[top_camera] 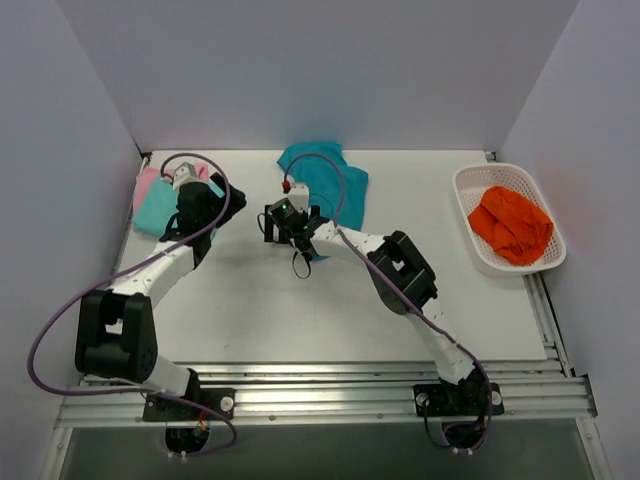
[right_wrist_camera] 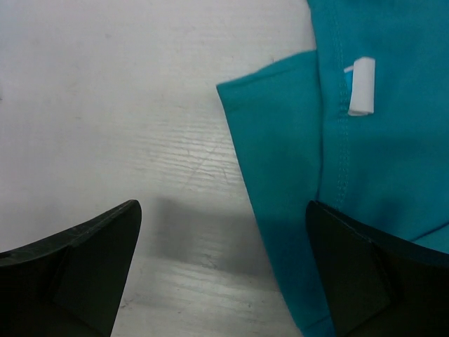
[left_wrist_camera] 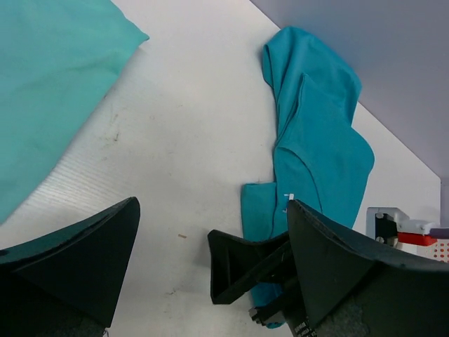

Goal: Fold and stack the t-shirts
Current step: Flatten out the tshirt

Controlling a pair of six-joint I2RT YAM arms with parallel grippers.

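Right gripper (right_wrist_camera: 221, 210) spread wide w/ teal t-shirt (right_wrist_camera: 393, 140) sleeve btwn its jaws.

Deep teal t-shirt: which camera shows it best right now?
Top external: the deep teal t-shirt shows almost whole, bunched, its near edge behind the right gripper. Left wrist shows most of it, its near end behind a finger. Right wrist shows only an edge and a white tag.
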